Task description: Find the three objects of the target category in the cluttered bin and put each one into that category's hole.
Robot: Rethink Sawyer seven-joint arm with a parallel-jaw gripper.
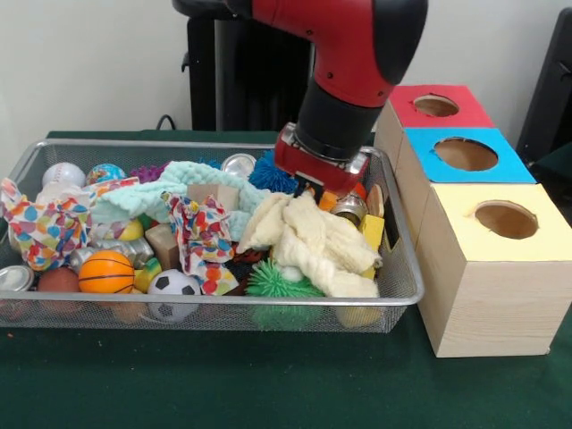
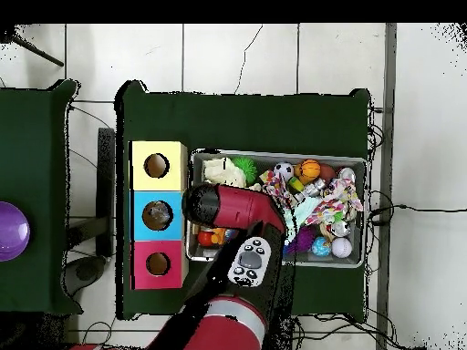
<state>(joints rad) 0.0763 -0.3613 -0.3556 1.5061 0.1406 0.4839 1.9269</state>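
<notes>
The wire mesh bin (image 1: pixel 206 143) is piled with balls, cloths, cans and blocks. My gripper (image 1: pixel 315 189) is low inside its right end, just above a cream cloth (image 1: pixel 313 237), beside an orange block (image 1: pixel 329 200) and a silver can (image 1: pixel 349 208); its tip is buried among them. Three wooden boxes, each with a round hole, stand to the right: red top (image 1: pixel 407 112), blue top (image 1: pixel 429 165), yellow top (image 1: pixel 456 210). In the overhead view the red arm (image 2: pixel 233 205) covers the bin's (image 2: pixel 274 155) left end, next to the blue box (image 2: pixel 139 205).
Also in the bin: a blue spiky ball (image 1: pixel 268 172), a green spiky ball (image 1: pixel 279 284), a basketball (image 1: pixel 105 272), a soccer ball (image 1: pixel 172 284), a baseball (image 1: pixel 63 174), patterned cloths (image 1: pixel 204 237), a mint cloth (image 1: pixel 170 183), a wooden block (image 1: pixel 163 243). A purple bowl (image 2: pixel 11 230) sits on a side table.
</notes>
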